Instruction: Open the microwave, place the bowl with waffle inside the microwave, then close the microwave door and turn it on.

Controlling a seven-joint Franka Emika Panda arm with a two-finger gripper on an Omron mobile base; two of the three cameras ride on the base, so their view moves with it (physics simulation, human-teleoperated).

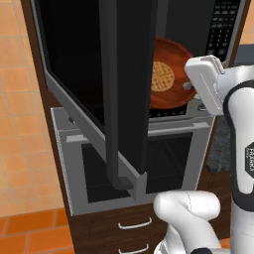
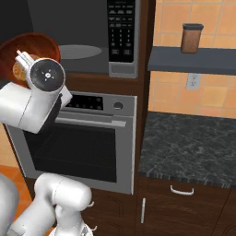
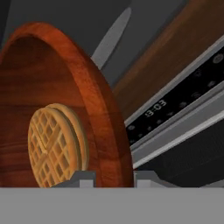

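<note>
Microwave [image 2: 87,37] stands with the microwave door [image 1: 124,89] swung wide, leaving its grey cavity free for loading; at the cavity mouth, above the oven [image 2: 83,143], the hand [image 3: 107,177] is clamped on the bowl [image 1: 171,74] rim, bowl tilted steeply, waffle [image 3: 54,146] resting inside.

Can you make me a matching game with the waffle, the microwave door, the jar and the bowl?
Things:
1. waffle
2. microwave door
3. jar
4. bowl

Matches:
A. swung open
B. on the shelf
C. held by the gripper at the microwave's opening
D. lying in the bowl

Pairs: 1-D, 2-A, 3-B, 4-C
</note>
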